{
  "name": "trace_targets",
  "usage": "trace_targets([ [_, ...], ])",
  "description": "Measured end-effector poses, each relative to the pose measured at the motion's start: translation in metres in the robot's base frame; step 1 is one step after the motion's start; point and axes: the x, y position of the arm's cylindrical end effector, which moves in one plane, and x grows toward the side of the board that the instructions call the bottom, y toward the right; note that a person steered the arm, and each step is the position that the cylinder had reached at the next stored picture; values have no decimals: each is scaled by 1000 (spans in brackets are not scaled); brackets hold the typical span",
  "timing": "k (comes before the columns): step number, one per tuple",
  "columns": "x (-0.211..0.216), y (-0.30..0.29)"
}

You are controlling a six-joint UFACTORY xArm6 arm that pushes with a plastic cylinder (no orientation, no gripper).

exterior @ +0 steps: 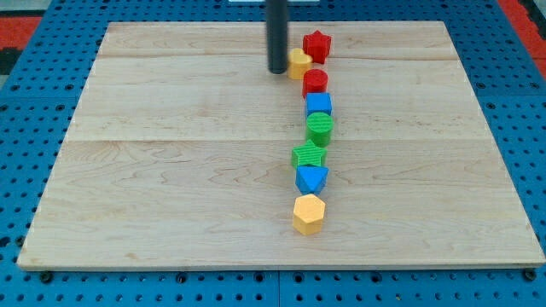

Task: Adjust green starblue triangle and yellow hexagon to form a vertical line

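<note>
My tip, a bare rod with no tool to open, touches a small yellow block at the table's top, well apart from the green star, blue triangle and yellow hexagon lined up below.

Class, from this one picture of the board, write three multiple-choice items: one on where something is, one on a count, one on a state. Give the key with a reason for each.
1. Where is my tip?
A. beside the yellow block near the view's top
B. beside the yellow hexagon
C. off the board

2. How many red blocks are on the wooden board?
A. one
B. two
C. four

3. How do the green star and blue triangle stand to each other?
A. touching, star above
B. far apart
C. triangle stacked on the star

Key: 1 A, the rod's end sits just left of that yellow block. 2 B, a red star and a red cylinder show. 3 A, the two meet in the column, with the hexagon just below.
</note>
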Motion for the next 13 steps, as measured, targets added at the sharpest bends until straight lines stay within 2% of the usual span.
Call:
trace_targets([
  [2,-5,-7],
  [3,57,-45],
  [4,151,-47],
  [5,168,-47],
  [9,187,0],
  [11,208,-25],
  [13,211,-6],
])
